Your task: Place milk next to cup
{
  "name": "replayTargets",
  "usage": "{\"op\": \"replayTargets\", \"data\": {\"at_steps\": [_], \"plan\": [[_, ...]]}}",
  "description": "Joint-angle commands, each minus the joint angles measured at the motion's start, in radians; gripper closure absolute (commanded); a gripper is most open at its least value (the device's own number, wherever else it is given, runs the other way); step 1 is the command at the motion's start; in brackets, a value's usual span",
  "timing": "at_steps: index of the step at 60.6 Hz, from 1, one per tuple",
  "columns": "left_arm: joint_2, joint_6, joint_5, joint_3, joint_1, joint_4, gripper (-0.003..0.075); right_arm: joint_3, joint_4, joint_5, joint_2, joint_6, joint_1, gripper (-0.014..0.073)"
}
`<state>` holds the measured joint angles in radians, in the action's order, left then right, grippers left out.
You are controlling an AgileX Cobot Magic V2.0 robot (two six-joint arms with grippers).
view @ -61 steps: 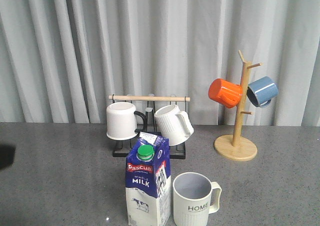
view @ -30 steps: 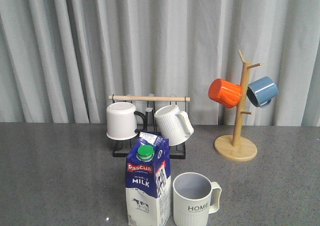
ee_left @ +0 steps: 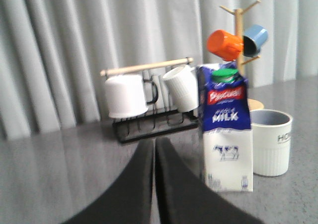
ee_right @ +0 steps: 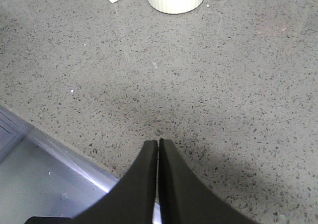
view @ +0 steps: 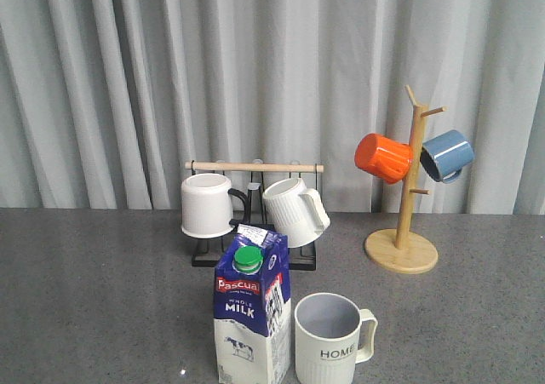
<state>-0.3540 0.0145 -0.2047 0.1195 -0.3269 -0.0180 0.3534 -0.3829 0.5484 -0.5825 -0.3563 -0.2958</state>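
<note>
Standing upright on the grey speckled tabletop [view: 102, 299], the tall dark-blue and white milk carton with a green round cap [view: 251, 312] sits just beside the cream ribbed mug lettered "HOME" [view: 330, 340] — carton on the left, mug on the right, its handle turned away from the carton. We cannot tell whether the two touch. Behind them we see a black wire rack with a wooden bar [view: 254, 168] carrying a plain white mug with a black handle [view: 208, 204] and a white ribbed mug [view: 294, 211], and off to the right a wooden mug tree [view: 407, 188] hung with an orange mug [view: 383, 157] and a blue mug [view: 447, 155]. Our left hand [ee_left: 154, 149] has its fingers pressed together on nothing, apart from the carton; our right hand [ee_right: 158, 147] is likewise closed and empty — held above bare tabletop near its front edge, well short of the mug.
</note>
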Motion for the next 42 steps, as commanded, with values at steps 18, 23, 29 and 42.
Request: {"op": "replayTargets", "data": {"at_steps": [18,23,29,42], "plan": [[0.355,0.14,0.136,-0.165,0.143,-0.163,0.0727,0.029,-0.013,-0.057,-0.003,-0.004,0.004,0.0599],[0.381,0.148,0.161,-0.165,0.166,-0.161,0.0727,0.029,-0.013,-0.057,-0.003,-0.004,0.004,0.0599],[0.368,0.157,0.183,-0.165,0.187,-0.149,0.0727,0.029,-0.013,-0.055,-0.003,-0.004,0.004,0.0599],[0.368,0.149,0.185,-0.165,0.24,-0.105,0.0727,0.029,-0.013,-0.054,-0.003,-0.004,0.004,0.0599]]}}
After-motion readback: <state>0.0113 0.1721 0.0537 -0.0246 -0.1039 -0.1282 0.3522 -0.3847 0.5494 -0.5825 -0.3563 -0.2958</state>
